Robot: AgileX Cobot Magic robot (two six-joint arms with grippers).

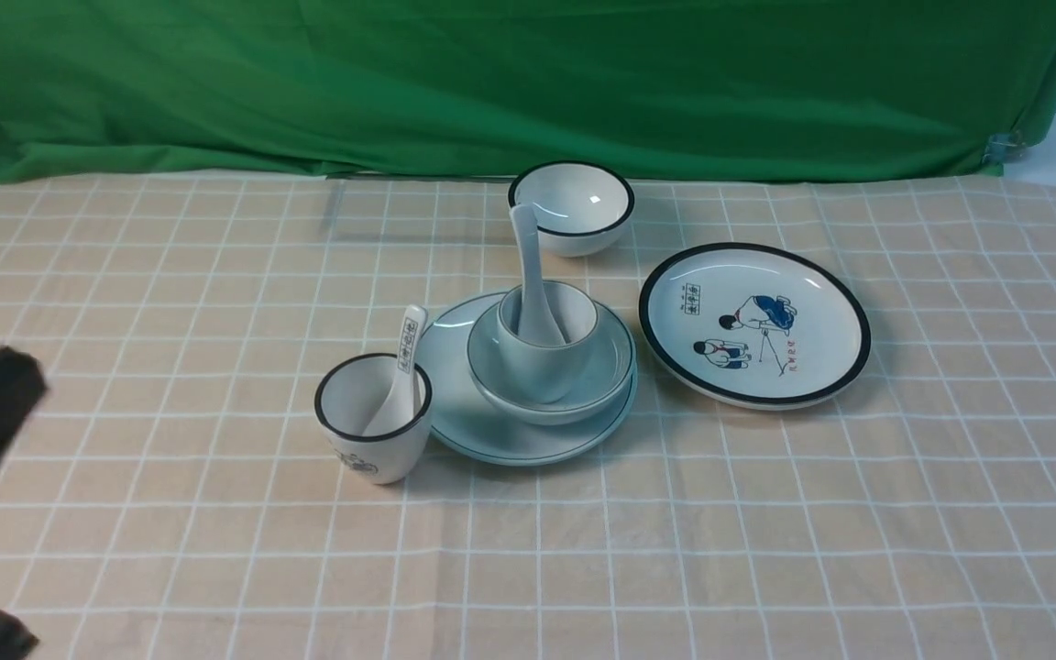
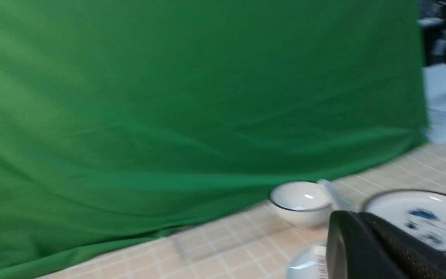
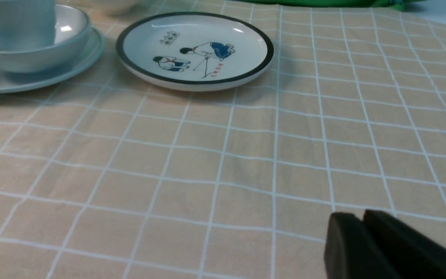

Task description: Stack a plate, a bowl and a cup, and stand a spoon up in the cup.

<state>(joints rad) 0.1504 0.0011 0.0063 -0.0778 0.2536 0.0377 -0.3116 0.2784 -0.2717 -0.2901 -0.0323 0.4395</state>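
The pale blue-green plate (image 1: 482,431) lies mid-table. The bowl (image 1: 606,371) sits on it, the cup (image 1: 546,367) stands in the bowl, and the plain white spoon (image 1: 528,261) stands in the cup with its handle up. The right wrist view shows the plate (image 3: 33,83), bowl (image 3: 58,48) and cup (image 3: 18,23). My left gripper (image 1: 19,380), blurred, is at the far left, well away from the stack; its wrist view shows it (image 2: 356,215) shut and empty. My right gripper (image 3: 362,221) is shut and empty, low over bare cloth, and out of the front view.
A white black-rimmed cup (image 1: 372,426) holding a marked spoon (image 1: 406,353) stands just left of the plate. A white black-rimmed bowl (image 1: 571,206) is behind the stack, and a cartoon plate (image 1: 754,323) to its right. A green backdrop (image 1: 528,82) closes the far edge.
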